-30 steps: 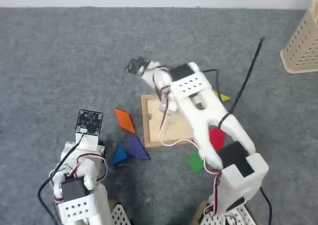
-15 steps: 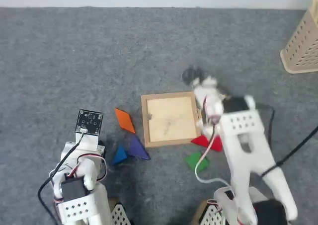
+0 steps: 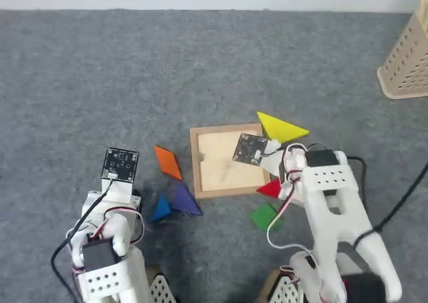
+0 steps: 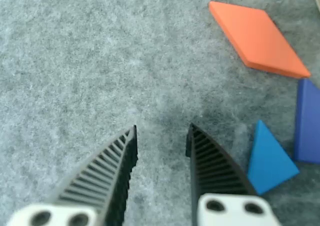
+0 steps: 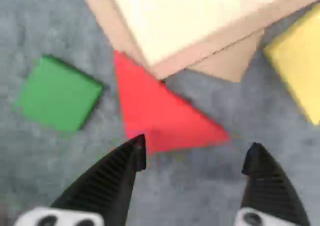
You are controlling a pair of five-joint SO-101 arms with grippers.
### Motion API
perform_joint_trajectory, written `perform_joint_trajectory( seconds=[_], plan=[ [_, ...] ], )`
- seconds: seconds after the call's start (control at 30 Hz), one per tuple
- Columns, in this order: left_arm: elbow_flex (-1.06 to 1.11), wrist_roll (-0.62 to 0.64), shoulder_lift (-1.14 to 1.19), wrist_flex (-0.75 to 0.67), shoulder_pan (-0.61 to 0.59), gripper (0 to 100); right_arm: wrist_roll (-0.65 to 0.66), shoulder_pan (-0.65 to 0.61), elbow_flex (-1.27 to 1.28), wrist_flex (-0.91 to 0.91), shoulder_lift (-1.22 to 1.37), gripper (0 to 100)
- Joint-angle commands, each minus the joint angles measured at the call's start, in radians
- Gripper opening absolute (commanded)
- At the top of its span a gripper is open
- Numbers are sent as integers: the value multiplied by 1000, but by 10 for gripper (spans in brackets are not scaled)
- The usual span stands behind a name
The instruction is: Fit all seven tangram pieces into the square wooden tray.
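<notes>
1. The right arm has pulled back. A second ago it lay stretched across the wooden tray; now its wrist sits over the tray's near right corner.
2. With that arm out of the way, the yellow triangle shows at the tray's far right corner, touching the rim.
3. The left arm has not budged, and the pieces near it lie where they did.
4. The right gripper stands wide apart, holding nothing. The red triangle lies just ahead of it against the tray's corner, with one fingertip over its edge. I cannot tell whether they touch.
5. The green square lies just beside the red triangle, off to one side of that gripper.
6. The left gripper is also parted and holds nothing, over bare grey mat. The blue triangle is just beside one finger, the purple triangle touches the blue one, and the orange parallelogram lies farther ahead.
</notes>
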Motion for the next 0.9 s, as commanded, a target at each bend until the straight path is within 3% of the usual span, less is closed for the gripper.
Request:
perform_joint_trajectory(
  seconds=[0.0,0.17,0.5,0.67,0.87],
  plan=[
    [-7,-9,-20,2,-3,148,61,10,-8,-71,91,330],
    [-7,-9,-20,2,-3,148,126,8,-8,-87,174,331],
    [-7,-9,-20,2,-3,148,127,2,-12,-38,177,329],
    [-7,-9,-20,2,-3,148,18,-5,-28,-24,96,329],
    [-7,-9,-20,2,-5,148,8,-90,-9,88,-48,329]
  ],
)
